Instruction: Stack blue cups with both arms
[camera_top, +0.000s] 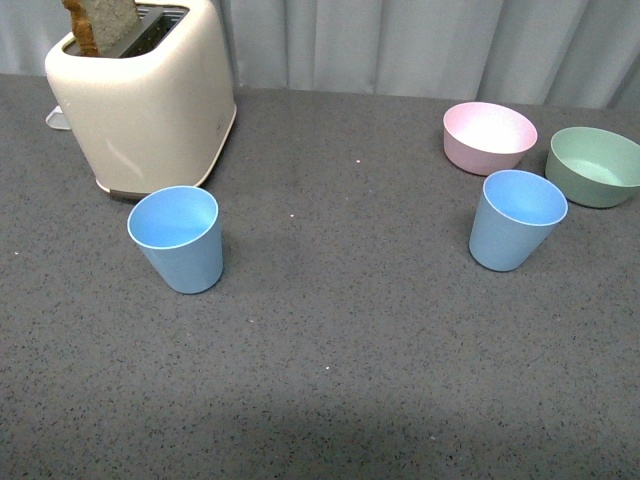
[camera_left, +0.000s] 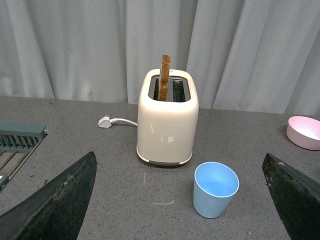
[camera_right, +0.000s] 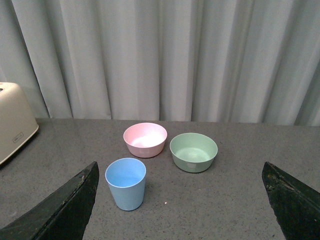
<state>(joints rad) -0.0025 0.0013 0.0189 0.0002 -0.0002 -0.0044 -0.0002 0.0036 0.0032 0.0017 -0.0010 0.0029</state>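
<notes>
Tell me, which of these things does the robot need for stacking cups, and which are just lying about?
For the job: left blue cup; right blue cup.
Lying about: toaster with a bread slice; pink bowl; green bowl; white plug.

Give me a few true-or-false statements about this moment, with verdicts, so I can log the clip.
1. The left blue cup and the right blue cup stand upright, apart. True.
2. A bread slice sticks out of the toaster. True.
3. The left pincer is shut on a cup. False: the left pincer and the right pincer are both open, holding nothing.
4. A cup sits inside the pink bowl. False: the pink bowl is empty.
</notes>
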